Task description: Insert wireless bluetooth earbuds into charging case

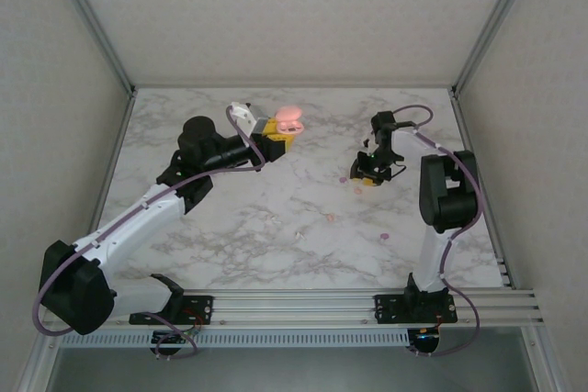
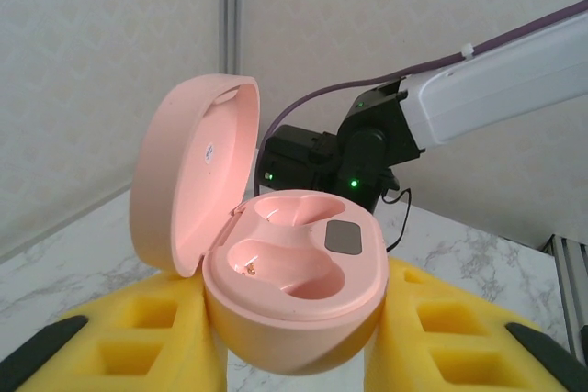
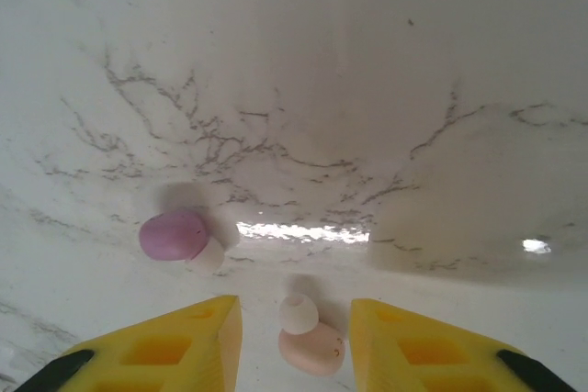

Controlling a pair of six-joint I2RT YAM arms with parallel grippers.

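Left gripper (image 1: pixel 277 139) is clamping the open pink charging case (image 2: pixel 276 314), sockets up, probably empty. Right gripper (image 3: pixel 296 335) is straddling the peach earbud (image 3: pixel 313 350) on the bench (image 3: pixel 395 61), jaws apart, not touching; purple earbud (image 3: pixel 173 234) lying further left. Should be closing on the body, not the white tip.

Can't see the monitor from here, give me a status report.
Left hand shut on open, empty pink case. Right hand open, straddling peach earbud on table. Purple earbud off to one side, not obstructing.
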